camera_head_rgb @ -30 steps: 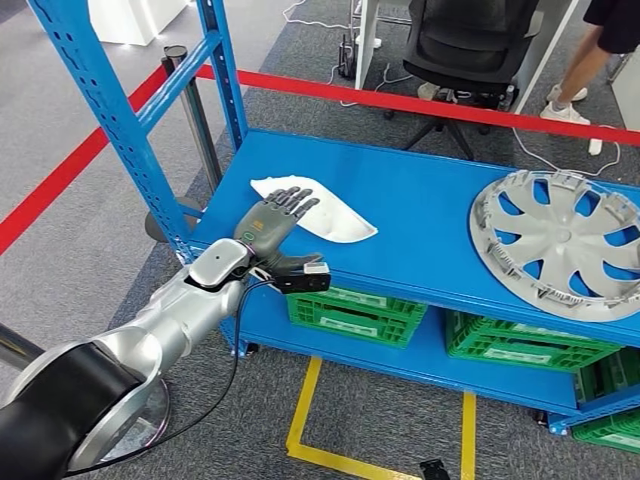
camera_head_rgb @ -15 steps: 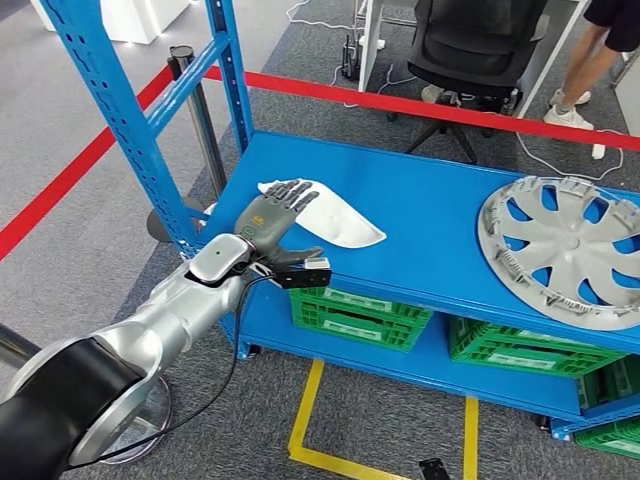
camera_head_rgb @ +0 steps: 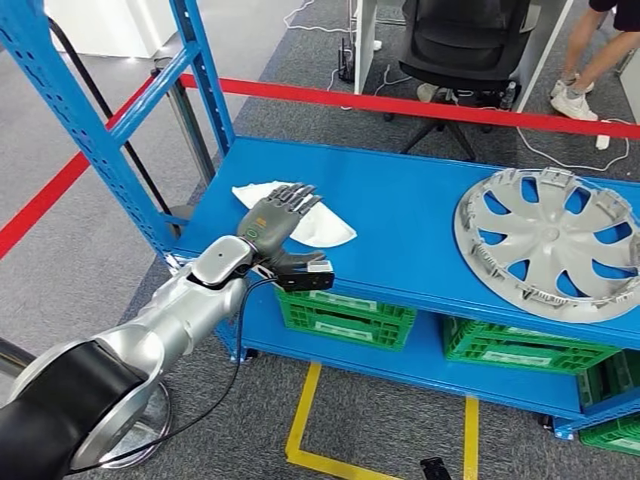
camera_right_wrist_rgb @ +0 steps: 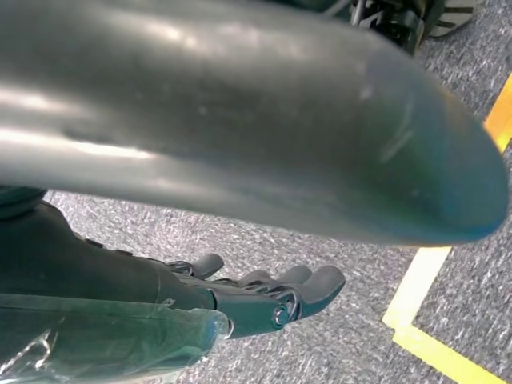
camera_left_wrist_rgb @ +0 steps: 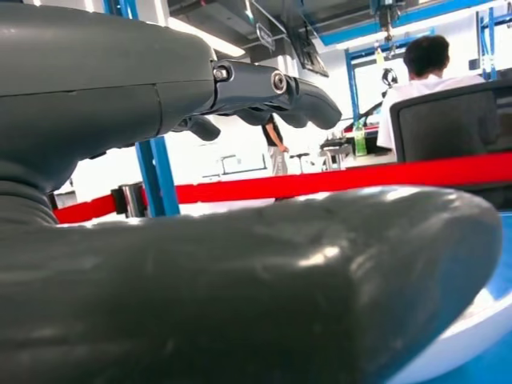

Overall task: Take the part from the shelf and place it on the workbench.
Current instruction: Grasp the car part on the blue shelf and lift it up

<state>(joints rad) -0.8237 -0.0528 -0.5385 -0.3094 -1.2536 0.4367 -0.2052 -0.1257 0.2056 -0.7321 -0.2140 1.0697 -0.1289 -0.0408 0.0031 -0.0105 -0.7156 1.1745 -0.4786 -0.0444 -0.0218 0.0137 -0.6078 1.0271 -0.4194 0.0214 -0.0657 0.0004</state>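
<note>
Palm down and fingers spread, the left hand [camera_head_rgb: 276, 222] reaches over the near left corner of the blue shelf [camera_head_rgb: 407, 225], holding nothing. Its fingertips [camera_head_rgb: 302, 195] lie over the near edge of the white part [camera_head_rgb: 321, 226], a flat leaf-shaped piece resting on the shelf surface; whether they touch it or hover just above cannot be told. The thumb [camera_head_rgb: 302, 259] juts sideways along the shelf's front edge, beside the black wrist camera [camera_head_rgb: 308, 280]. In the left wrist view the same fingers [camera_left_wrist_rgb: 284, 88] extend nearly straight, apart from the thick thumb [camera_left_wrist_rgb: 254, 280] below them, with nothing between.

Well apart on the same shelf, toward the robot's right, lies a silver hubcap [camera_head_rgb: 549, 240], face down. Green crates [camera_head_rgb: 347, 312] sit on the level beneath. A red barrier tape [camera_head_rgb: 423, 105] runs behind the rack, past an office chair [camera_head_rgb: 468, 45] and a person's legs [camera_head_rgb: 596, 65].

The right hand [camera_right_wrist_rgb: 266, 296] hangs over grey carpet and a yellow floor line [camera_right_wrist_rgb: 422, 304], its fingers gently curved and parted from the thumb, gripping nothing.
</note>
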